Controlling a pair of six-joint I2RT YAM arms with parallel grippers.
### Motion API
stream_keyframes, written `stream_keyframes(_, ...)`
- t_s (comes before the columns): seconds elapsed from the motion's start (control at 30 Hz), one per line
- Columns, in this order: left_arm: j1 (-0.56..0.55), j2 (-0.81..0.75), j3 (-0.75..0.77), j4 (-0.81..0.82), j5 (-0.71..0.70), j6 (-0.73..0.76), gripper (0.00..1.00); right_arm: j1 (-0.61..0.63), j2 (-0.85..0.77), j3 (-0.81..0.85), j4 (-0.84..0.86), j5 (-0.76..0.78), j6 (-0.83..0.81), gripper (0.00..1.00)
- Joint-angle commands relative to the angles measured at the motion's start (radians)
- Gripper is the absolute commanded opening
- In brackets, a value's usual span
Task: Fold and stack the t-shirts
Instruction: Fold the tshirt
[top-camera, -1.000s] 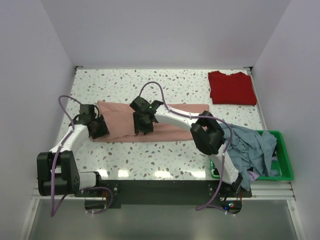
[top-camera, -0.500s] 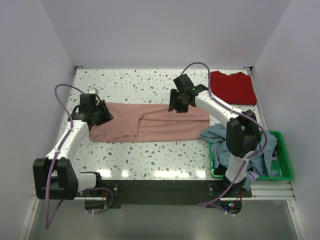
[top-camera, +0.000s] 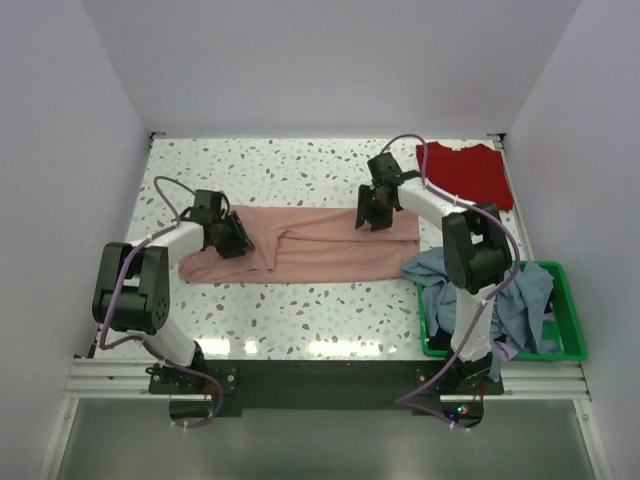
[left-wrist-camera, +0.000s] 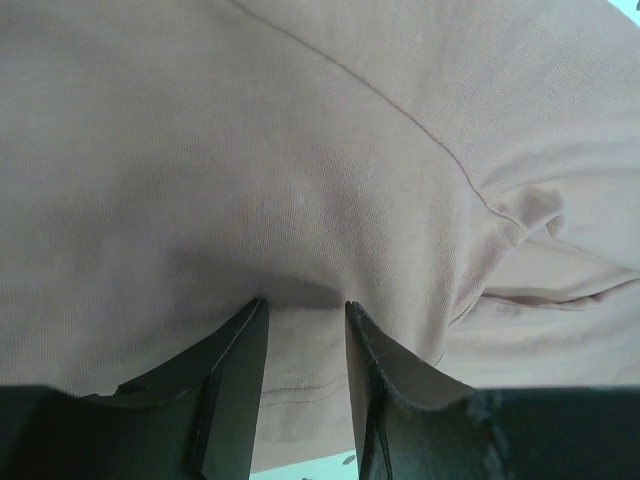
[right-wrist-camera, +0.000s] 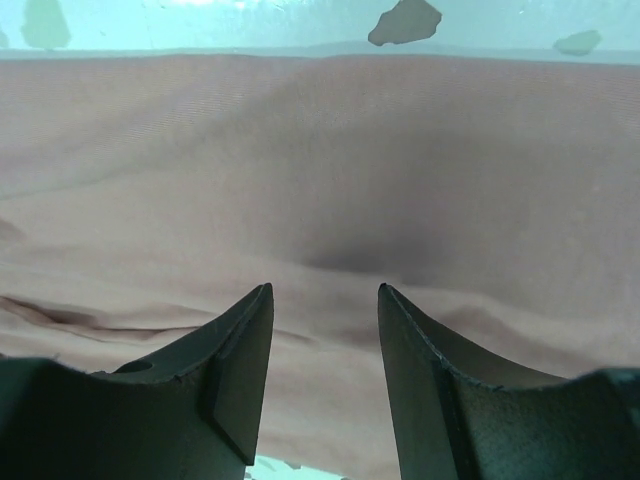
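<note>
The left fingers (left-wrist-camera: 252, 330) are standing slightly apart, tips pressing down into the pink t-shirt (top-camera: 320, 245) with nothing caught between them. The right fingers (right-wrist-camera: 250, 320) are parted a little wider and are likewise resting on the cloth, not pinching it, close to the shirt's far edge. From above, the shirt is lying as a long strip across the middle of the worktop (top-camera: 300, 175), the left fingers near its left end and the right fingers towards its right end. A red t-shirt (top-camera: 463, 177) is sitting folded in the far right corner. A heap of blue-grey t-shirts (top-camera: 505, 290) is spilling out of the green basket (top-camera: 563, 300) and seems to be touching the pink one's right end.

To my eye both arms are getting ready to turn the shirt by pressing and sliding it. If the fingers slide one layer only, the lower layer will be left behind and the fold will come out crooked. If one side slides further than the other, the strip will be twisting. The spilled heap could also be dragged along.
</note>
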Motion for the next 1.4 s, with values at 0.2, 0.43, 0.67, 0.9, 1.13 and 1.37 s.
stream_keyframes(0.2,0.093,0.11,0.017,0.069,0.009,0.027,0.42,0.003,0.067,-0.018,-0.006,-0.066,-0.011,0.48)
stream_keyframes(0.43,0.16,0.242,0.175,0.033,-0.027,0.107,0.42,0.032,0.003,-0.154,-0.025,-0.078,0.048,0.47)
stream_keyframes(0.67,0.179,0.383,0.358,-0.015,-0.067,0.159,0.41,0.173,-0.045,-0.237,-0.026,-0.069,0.117,0.46)
stream_keyframes(0.9,0.177,0.512,0.531,-0.056,-0.114,0.219,0.41,0.355,-0.083,-0.26,-0.074,0.001,0.287,0.45)
stream_keyframes(1.13,0.162,0.594,0.614,-0.034,-0.099,0.245,0.41,0.491,-0.089,-0.262,-0.101,0.014,0.403,0.45)
stream_keyframes(1.37,0.038,0.655,0.706,-0.006,-0.111,0.294,0.41,0.604,-0.056,-0.199,-0.092,0.014,0.498,0.45)
